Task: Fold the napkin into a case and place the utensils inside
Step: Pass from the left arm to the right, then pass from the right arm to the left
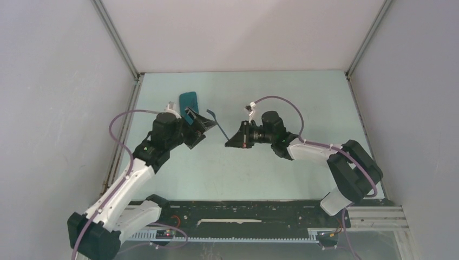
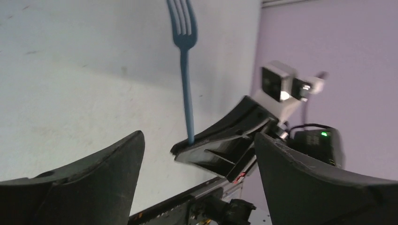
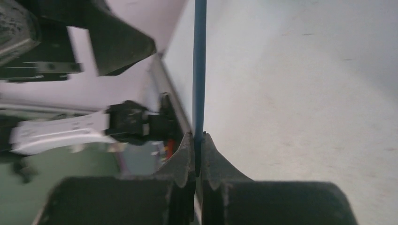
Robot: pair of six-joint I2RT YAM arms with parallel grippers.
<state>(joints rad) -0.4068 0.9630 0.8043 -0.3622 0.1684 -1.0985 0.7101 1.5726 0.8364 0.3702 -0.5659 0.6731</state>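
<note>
Here the right end effector [image 3: 197, 139] is clenched on the very tip of the fork's [image 1: 218, 125] handle, so we hold the blue fork out ahead of us with its tines leading toward the left arm. That end grip, we judge, leaves nearly the whole length free to slide into a pocket. The left end effector [image 1: 203, 129] is released, jaws spread wide on either side of the fork and touching nothing. The wide gap gives the fork room to pass or be drawn clear. The case [image 1: 189, 101], a narrow teal bundle, lies on the bench [image 1: 281, 97] toward the far left, just behind the left end effector and near the tines. No utensil is visibly inside it, so we reckon insertion is still ahead.
</note>
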